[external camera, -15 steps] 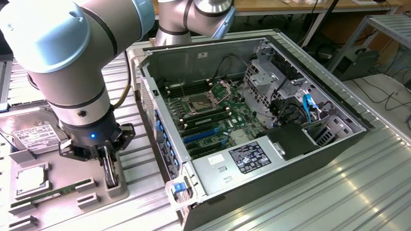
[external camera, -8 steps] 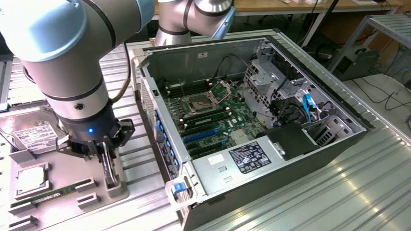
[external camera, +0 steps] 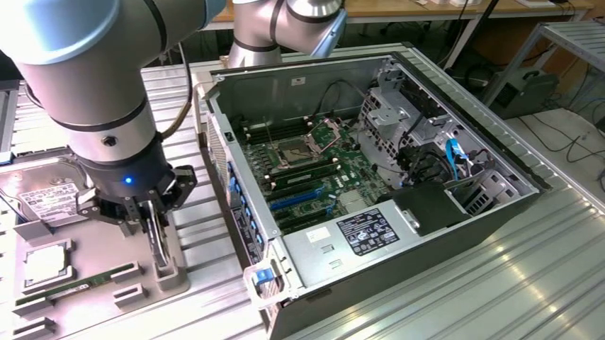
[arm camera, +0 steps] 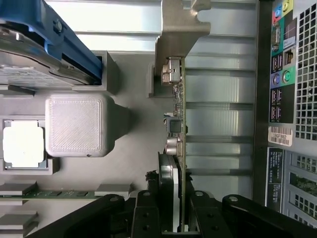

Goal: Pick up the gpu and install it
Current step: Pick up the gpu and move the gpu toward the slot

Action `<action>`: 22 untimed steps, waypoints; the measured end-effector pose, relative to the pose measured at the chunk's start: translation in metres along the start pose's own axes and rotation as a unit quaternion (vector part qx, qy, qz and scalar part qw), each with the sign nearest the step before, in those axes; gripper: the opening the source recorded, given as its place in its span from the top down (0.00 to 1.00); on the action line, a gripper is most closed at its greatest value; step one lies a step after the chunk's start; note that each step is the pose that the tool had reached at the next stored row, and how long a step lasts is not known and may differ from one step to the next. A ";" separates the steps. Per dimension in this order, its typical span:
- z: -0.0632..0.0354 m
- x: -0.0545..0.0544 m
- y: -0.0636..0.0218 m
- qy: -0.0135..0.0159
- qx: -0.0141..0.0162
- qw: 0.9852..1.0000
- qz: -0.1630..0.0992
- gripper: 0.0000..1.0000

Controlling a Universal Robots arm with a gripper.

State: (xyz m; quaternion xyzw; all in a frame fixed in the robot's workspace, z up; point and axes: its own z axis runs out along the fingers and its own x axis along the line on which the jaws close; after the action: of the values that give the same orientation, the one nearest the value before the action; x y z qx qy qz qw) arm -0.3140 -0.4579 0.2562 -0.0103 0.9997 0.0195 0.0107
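The gpu (external camera: 159,244) stands on edge in a grey holder (external camera: 172,275) on the parts tray, at the exterior view's left beside the open computer case (external camera: 492,212). My gripper (external camera: 151,218) reaches straight down over it, its fingers opening around the card's upper edge. In the wrist view the gpu (arm camera: 177,114) appears edge-on as a thin board with small components and a silver bracket (arm camera: 178,29) at its far end. It runs between the black fingers of my gripper (arm camera: 176,220), which are opening.
The case lies open with its motherboard (external camera: 312,166) and blue slots (external camera: 293,200) exposed. On the tray (external camera: 95,241) lie a hard drive (external camera: 47,195), a processor (external camera: 42,262) and a green memory stick (external camera: 76,287). The case's rear panel (arm camera: 287,99) stands well off to the card's right.
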 end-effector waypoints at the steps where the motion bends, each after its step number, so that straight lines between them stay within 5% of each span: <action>1: -0.0022 0.000 0.0001 0.000 0.000 1.000 0.000 0.72; 6: -0.0114 0.000 0.0005 0.000 0.000 1.000 0.000 0.72; 22: -0.0651 -0.001 0.0023 0.000 0.000 1.000 0.000 0.72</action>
State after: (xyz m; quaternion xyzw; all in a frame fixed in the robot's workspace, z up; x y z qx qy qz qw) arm -0.3140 -0.4582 0.3214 -0.0102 0.9997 0.0195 0.0107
